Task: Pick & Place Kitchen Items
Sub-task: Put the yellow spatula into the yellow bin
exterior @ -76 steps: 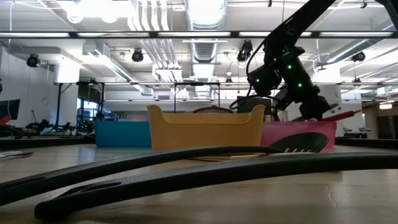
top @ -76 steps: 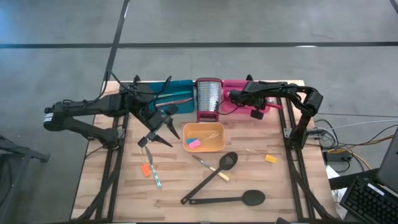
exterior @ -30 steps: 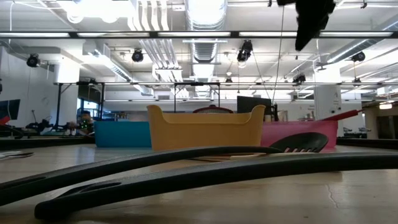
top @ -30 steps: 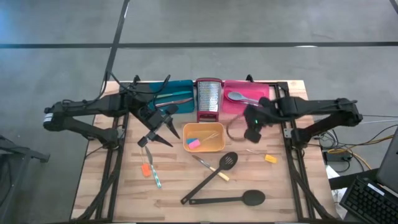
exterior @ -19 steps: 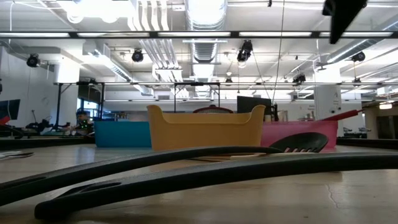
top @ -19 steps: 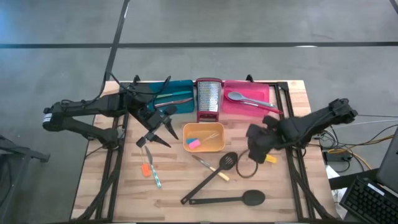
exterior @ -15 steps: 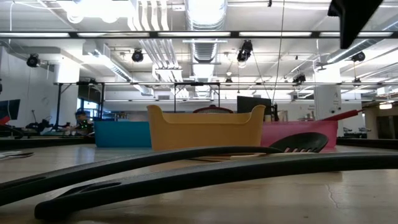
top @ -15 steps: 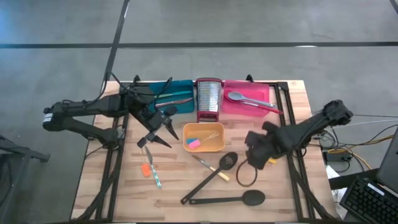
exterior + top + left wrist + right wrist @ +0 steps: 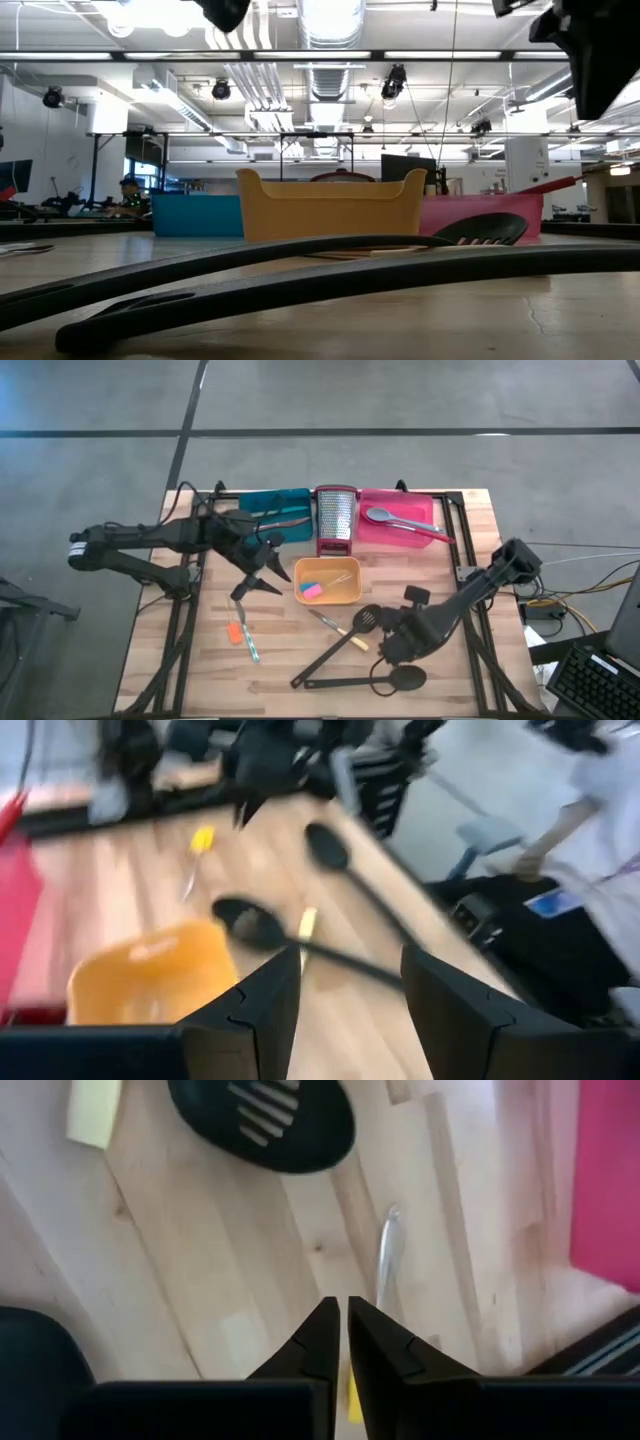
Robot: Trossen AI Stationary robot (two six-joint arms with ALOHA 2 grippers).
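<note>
We work on a pale wooden worktop point(image 9: 200, 660) in a big open hall with ducts overhead. Nearest us lies the long black spoon point(image 9: 372, 681), its bowl to the right, and crossing just beyond it the slotted spatula point(image 9: 345, 640) with its head pointing far and right. The right gripper point(image 9: 385, 653) hangs low between the two heads, fingers point(image 9: 320, 1342) pressed together and holding nothing. In its wrist view a thin silvery tool with a yellow end point(image 9: 385, 1265) lies straight ahead on the wood, the spatula head beyond. To pick well, we judge we must part the fingers first, settle across the chosen handle square, and close only once both tips reach the wood. To the left lie an orange and a teal thin tool point(image 9: 243, 636). Farther off, the left gripper point(image 9: 258, 568) moves with fingers point(image 9: 250, 1010) spread, empty, beside the orange tray point(image 9: 352, 597). Farthest stand the teal tray point(image 9: 293, 497), the grater point(image 9: 335, 520) and the pink tray point(image 9: 424, 510) with a grey spoon point(image 9: 392, 519).
</note>
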